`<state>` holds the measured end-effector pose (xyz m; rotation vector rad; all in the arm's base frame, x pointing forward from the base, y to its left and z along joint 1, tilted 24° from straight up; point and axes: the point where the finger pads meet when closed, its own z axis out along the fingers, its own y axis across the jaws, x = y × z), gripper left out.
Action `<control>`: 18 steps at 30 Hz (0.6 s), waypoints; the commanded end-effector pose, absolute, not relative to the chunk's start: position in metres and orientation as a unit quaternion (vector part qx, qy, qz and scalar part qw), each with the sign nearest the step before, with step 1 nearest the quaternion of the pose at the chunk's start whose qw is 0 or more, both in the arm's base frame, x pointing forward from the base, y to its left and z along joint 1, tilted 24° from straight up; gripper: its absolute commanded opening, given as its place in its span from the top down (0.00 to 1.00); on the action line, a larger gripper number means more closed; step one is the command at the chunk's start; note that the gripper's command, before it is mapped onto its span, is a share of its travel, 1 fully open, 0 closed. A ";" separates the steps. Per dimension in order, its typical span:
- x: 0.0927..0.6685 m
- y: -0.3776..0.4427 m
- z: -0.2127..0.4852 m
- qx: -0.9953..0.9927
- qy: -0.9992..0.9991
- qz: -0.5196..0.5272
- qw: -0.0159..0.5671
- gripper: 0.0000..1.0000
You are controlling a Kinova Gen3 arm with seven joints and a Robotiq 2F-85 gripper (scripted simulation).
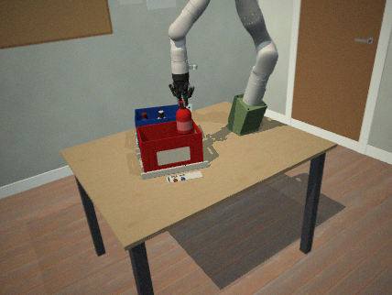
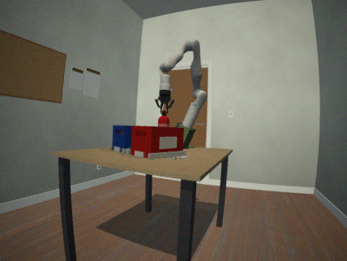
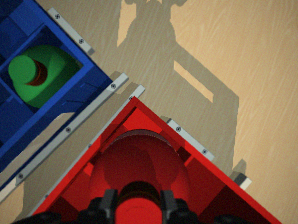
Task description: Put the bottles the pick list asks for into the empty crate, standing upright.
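My gripper [image 1: 182, 99] is shut on the neck of a red-labelled bottle [image 1: 184, 120] and holds it upright, partly lowered into the back right corner of the red crate [image 1: 169, 146]. The same bottle shows in the exterior view [image 2: 163, 120] and fills the lower wrist view [image 3: 139, 175], with the fingers on its cap. The blue crate [image 1: 153, 116] stands right behind the red one and holds other bottles; a green-labelled one [image 3: 37, 75] shows in the wrist view. The pick list strip [image 1: 184, 177] lies on the table in front of the red crate.
The arm's green base [image 1: 246, 114] stands at the back right of the table. Grey rails [image 3: 90, 112] frame both crates. The crates stand close together with a narrow gap between them.
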<state>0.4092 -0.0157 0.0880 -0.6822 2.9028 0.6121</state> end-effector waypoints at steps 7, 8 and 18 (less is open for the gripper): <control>0.410 -0.013 0.082 -0.224 0.953 0.200 0.050 0.90; 0.410 -0.013 0.081 -0.224 0.953 0.200 0.050 0.90; 0.410 -0.009 0.072 -0.224 0.953 0.200 0.050 0.90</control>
